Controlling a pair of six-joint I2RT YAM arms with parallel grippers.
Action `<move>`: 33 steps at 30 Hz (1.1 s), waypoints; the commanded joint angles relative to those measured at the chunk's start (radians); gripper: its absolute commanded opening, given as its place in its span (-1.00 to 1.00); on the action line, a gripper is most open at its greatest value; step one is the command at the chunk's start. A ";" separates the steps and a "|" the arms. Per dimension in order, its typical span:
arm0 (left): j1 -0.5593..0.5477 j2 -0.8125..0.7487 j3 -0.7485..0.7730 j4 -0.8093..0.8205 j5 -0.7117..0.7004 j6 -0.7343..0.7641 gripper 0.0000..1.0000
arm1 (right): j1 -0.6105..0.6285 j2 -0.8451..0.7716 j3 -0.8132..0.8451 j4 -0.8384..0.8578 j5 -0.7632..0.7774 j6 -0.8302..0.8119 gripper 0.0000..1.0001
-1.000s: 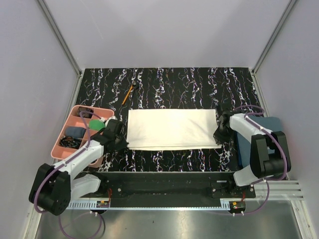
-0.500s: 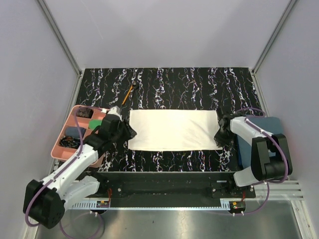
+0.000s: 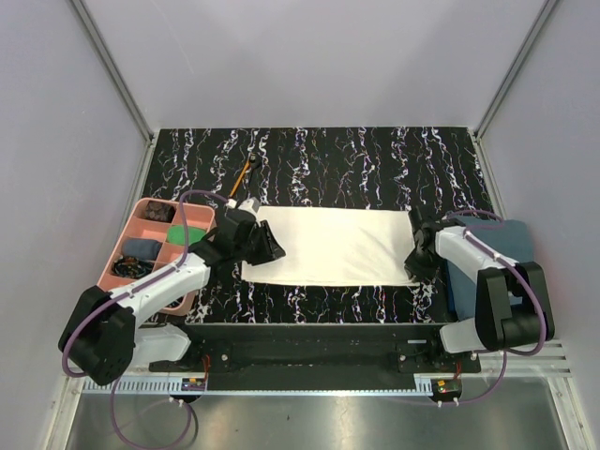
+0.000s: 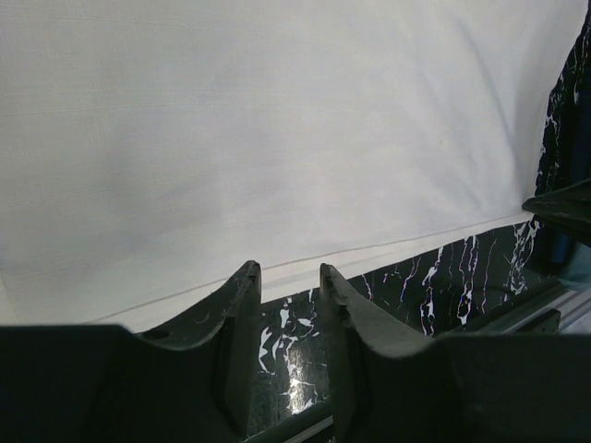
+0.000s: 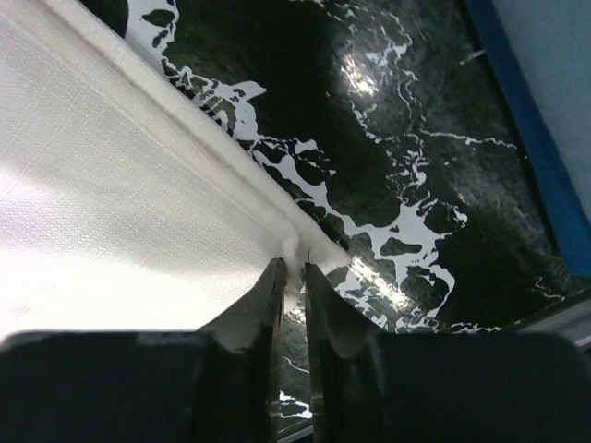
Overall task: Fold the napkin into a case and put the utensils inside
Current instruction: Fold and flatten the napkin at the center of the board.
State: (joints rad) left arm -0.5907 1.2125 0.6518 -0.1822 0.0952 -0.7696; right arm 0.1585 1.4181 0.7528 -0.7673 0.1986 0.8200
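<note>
Where right fingers point(image 5: 264, 309) meet napkin point(image 5: 120, 203) corner — grip unclear (blurred).

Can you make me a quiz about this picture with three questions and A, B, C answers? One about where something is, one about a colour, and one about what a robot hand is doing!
1. Where is the pink tray compared with the napkin?
A. To its right
B. To its left
C. On top of it

2. What colour is the napkin?
A. Green
B. Red
C. Cream

3. How is the left gripper?
A. Open, holding nothing
B. Squeezing a spoon
C. Gripping the tray

Answers:
1 B: the top view shows the tray at the table's left side, beside the napkin.
2 C: the cloth is plain cream in every view.
3 A: the left wrist view shows its fingers apart with only table and cloth beyond them.
</note>
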 commanded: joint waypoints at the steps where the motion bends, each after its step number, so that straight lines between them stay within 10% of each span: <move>1: -0.003 -0.001 0.040 0.064 0.014 -0.002 -0.31 | -0.002 -0.053 0.008 -0.047 0.047 0.030 -0.45; 9: -0.003 0.019 0.045 0.075 0.029 0.004 -0.30 | -0.002 -0.202 -0.012 -0.063 0.058 -0.015 0.04; 17: -0.003 0.079 0.065 0.093 0.029 0.006 -0.38 | -0.002 -0.099 -0.020 0.014 0.067 -0.006 -0.51; 25: -0.001 0.067 0.080 0.060 -0.002 0.041 -0.39 | -0.001 -0.042 -0.015 0.045 0.081 -0.010 -0.53; 33: -0.004 0.148 0.176 0.105 0.066 0.043 -0.35 | -0.016 -0.093 0.137 0.236 0.091 -0.321 0.57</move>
State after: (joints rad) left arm -0.5907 1.3090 0.7303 -0.1501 0.1123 -0.7307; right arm 0.1558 1.3354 0.8059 -0.6876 0.2729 0.6853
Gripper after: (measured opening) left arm 0.323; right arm 0.726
